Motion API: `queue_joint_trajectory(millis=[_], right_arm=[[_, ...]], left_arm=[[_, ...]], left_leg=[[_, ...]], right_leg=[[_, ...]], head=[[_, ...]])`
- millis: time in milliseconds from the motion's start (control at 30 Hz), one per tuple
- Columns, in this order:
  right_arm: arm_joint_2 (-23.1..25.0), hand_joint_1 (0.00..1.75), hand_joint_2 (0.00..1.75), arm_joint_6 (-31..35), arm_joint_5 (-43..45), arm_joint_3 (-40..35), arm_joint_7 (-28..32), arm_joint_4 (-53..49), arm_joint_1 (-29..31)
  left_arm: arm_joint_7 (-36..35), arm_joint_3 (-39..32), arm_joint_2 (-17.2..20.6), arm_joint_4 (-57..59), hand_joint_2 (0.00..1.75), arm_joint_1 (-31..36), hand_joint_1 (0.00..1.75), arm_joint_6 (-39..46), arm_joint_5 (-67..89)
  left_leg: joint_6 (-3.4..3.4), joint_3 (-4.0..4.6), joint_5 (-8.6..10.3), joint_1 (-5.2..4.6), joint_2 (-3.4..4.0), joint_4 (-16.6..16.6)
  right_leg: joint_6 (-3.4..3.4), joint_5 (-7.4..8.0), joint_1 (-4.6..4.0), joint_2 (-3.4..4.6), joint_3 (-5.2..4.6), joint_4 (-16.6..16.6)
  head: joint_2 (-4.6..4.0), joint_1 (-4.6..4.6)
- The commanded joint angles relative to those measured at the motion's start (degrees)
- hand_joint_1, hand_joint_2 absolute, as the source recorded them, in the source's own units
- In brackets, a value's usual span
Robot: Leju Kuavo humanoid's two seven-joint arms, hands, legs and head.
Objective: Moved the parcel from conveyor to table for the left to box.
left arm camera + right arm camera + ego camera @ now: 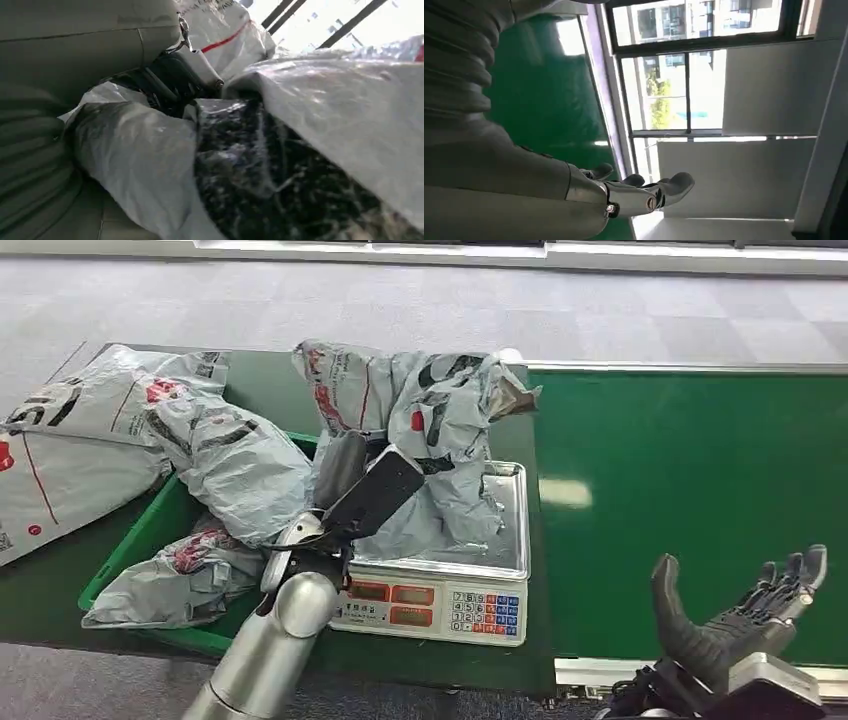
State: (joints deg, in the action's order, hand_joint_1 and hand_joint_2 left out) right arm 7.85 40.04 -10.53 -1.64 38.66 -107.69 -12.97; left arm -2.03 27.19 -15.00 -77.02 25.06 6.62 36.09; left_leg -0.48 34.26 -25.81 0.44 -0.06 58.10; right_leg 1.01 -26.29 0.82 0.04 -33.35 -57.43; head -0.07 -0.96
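Note:
A crumpled grey parcel [440, 430] with red and black print stands up on the steel pan of a weighing scale [440, 605]. My left hand [365, 490] reaches over the scale's front and grips the parcel's near left side. In the left wrist view the parcel [325, 110] presses close against the hand, whose dark fingers [170, 80] wrap into a fold of the bag. My right hand [745, 625] is held palm up with fingers spread, holding nothing, above the near edge of the green conveyor [690, 490]. The right wrist view shows this hand [634, 192] beside the belt [544, 100].
A green crate [135, 545] left of the scale holds several grey parcels [240, 460]. A larger parcel [70, 440] lies on the dark table at far left. The scale's keypad faces me. A metal rail runs along the conveyor's near and far edges.

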Motion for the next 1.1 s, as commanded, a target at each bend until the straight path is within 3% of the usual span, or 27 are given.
queue_joint_trajectory(millis=[33,133,200,333,467,600,700,867,900,967,1000,1100], right_arm=[[0.79,0.0,1.75,-0.04,0.83,2.84,0.27,1.75,1.05],[0.42,0.0,1.75,-0.04,1.22,2.92,0.37,1.3,-0.08],[-0.42,0.0,1.75,-0.04,1.34,2.14,0.06,1.29,-0.54],[-1.58,0.0,1.75,-0.04,0.31,0.7,-2.25,1.47,0.4],[-2.45,0.0,1.75,-0.04,-0.67,-0.38,-4.24,1.67,0.5],[-2.94,0.0,1.75,-0.04,-1.1,-0.96,-4.75,1.87,-0.37],[-3.49,0.0,1.75,-0.21,-1.55,-1.24,-5.87,2.53,-0.55],[-3.92,0.0,1.75,-0.92,-1.64,-1.98,-6.55,3.96,0.49],[-3.84,0.0,1.75,-0.93,-1.76,-1.94,-6.76,4.2,0.77],[-3.82,0.0,1.75,-0.87,-1.82,-1.88,-6.83,4.2,0.75],[-3.9,0.0,1.75,-0.87,-1.83,-1.8,-6.84,4.18,0.62],[-3.7,0.0,1.75,-0.72,-2.21,-1.21,-7.15,3.26,-0.29]], left_arm=[[2.06,-2.3,4.37,-3.22,1.75,3.51,1.75,4.28,-2.5],[0.56,-4.14,7.69,-7.83,1.75,4.29,1.75,13.87,10.73],[-4.62,-8.44,9.5,-7.44,1.75,4.0,1.75,12.22,17.4],[-12.94,-17.81,11.57,12.27,1.75,6.96,1.75,8.21,29.72],[-15.71,-24.09,12.47,32.68,1.75,9.28,1.75,11.21,38.38],[-22.0,-26.78,14.16,38.44,1.75,7.83,1.75,6.57,43.65],[-17.57,-33.75,12.8,41.09,1.75,6.63,1.75,0.15,39.15],[-18.34,-34.31,13.84,46.08,1.75,6.39,1.75,-4.71,40.77],[-18.1,-34.77,13.95,46.51,1.75,6.3,1.03,-5.53,40.54],[-16.85,-35.63,13.75,46.6,1.75,6.36,1.03,-6.33,39.31],[-16.8,-35.7,13.82,46.51,1.75,6.4,0.0,-6.39,39.26],[-14.58,-38.06,12.61,41.17,1.75,4.89,0.0,-3.16,36.73]], left_leg=[[0.0,-0.21,0.07,0.0,0.09,-0.25],[-0.02,-0.06,0.01,0.01,0.1,-0.05],[-0.04,-0.1,0.0,0.0,0.21,-0.09],[-0.05,-0.35,0.06,0.0,0.26,-0.32],[-0.04,-0.45,0.09,-0.02,0.21,-0.31],[-0.09,-0.46,0.09,-0.03,0.29,-0.32],[-0.1,-0.51,0.06,-0.01,0.41,-0.33],[-0.13,-0.48,0.04,0.02,0.37,-0.29],[-0.13,-0.46,0.04,0.01,0.36,-0.27],[-0.16,-0.63,0.01,0.01,0.51,-0.37],[-0.17,-0.75,0.03,-0.02,0.58,-0.5],[-0.33,-0.64,-0.23,-0.01,0.55,-0.62]], right_leg=[[-0.11,0.09,-0.02,0.07,0.17,0.23],[-0.09,0.03,-0.02,0.09,0.0,0.02],[-0.11,0.04,-0.02,0.21,-0.02,0.02],[-0.15,0.1,-0.02,0.27,0.18,0.21],[-0.14,0.07,0.0,0.21,0.27,0.17],[-0.15,0.06,0.02,0.27,0.24,0.16],[-0.17,0.06,0.01,0.4,0.27,0.16],[-0.18,0.04,-0.03,0.37,0.25,0.15],[-0.17,0.02,-0.02,0.37,0.25,0.13],[-0.24,0.03,-0.02,0.53,0.36,0.17],[-0.29,0.09,0.0,0.58,0.44,0.24],[-0.48,-0.03,-0.03,0.52,0.72,0.25]], head=[[0.0,-0.02],[0.0,-0.02],[0.0,-0.02],[0.0,-0.02],[0.0,-0.02],[0.0,-0.02],[0.0,-0.02],[0.0,-0.02],[0.0,-0.02],[0.0,-0.02],[0.0,-0.02],[0.0,-0.02]])
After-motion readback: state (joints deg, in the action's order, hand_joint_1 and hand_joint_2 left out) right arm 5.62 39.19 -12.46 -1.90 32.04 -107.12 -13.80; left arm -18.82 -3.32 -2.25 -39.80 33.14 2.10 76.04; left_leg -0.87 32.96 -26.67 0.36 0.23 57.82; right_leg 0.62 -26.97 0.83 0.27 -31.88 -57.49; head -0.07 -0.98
